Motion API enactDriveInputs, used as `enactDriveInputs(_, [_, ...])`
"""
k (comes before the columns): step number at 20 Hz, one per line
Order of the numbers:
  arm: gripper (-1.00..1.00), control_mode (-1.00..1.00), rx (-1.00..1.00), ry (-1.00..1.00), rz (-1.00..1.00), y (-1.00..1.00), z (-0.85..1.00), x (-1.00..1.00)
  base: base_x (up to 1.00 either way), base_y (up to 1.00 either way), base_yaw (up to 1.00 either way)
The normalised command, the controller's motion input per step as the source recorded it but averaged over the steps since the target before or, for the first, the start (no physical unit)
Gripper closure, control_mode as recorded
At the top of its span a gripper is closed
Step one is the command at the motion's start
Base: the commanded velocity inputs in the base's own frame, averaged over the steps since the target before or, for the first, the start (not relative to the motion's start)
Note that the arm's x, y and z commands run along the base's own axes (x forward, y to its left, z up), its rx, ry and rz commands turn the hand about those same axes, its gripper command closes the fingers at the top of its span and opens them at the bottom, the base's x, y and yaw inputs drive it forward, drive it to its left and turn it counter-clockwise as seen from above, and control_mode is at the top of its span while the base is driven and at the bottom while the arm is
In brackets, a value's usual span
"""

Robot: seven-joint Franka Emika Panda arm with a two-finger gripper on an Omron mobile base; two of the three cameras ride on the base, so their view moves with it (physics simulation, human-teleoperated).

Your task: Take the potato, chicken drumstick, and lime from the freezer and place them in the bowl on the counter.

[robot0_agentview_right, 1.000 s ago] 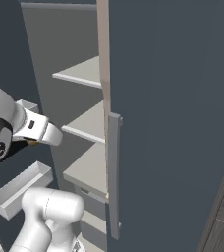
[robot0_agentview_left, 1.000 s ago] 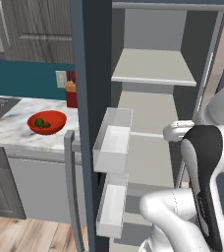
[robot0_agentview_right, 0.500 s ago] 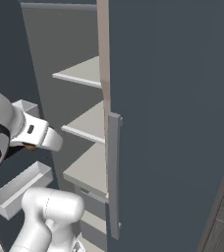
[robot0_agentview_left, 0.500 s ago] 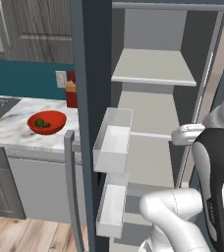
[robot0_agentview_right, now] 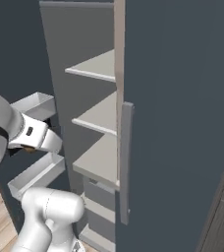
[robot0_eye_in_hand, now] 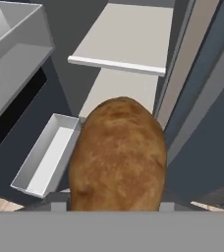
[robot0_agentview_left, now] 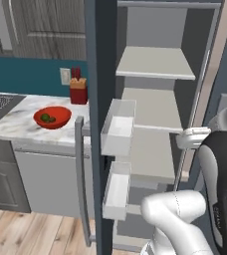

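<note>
One item of the three is in my gripper [robot0_eye_in_hand: 115,209]: the rounded tan-brown potato [robot0_eye_in_hand: 118,155], clamped between jaws part-closed on its sides, looming large in the hand view with the pale grey shelves of the tall dark slate-grey freezer [robot0_agentview_left: 155,64] below and beyond it. Change over the last second: my arm has drawn back out of the freezer opening and toward the base, forearm sliding right in the left base view and left in the right base view; grip width steady. Reading: potato is out of the freezer, carry begun. Shallow glossy red bowl [robot0_agentview_left: 52,117] sits on the white-grey marbled surface [robot0_agentview_left: 16,124] well to the left, with a small dark green lime [robot0_agentview_left: 45,118] already in it. Next I judge a swing left to the bowl.
</note>
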Motion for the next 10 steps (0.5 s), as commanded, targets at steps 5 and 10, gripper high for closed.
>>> enactDriveInputs(5, [1.00, 1.00, 0.00, 0.00, 0.00, 0.00, 0.00, 0.00, -0.82, 0.99, 0.03])
enactDriveInputs(10, [1.00, 1.00, 0.00, 0.00, 0.00, 0.00, 0.00, 0.00, -0.37, 0.94, 0.42])
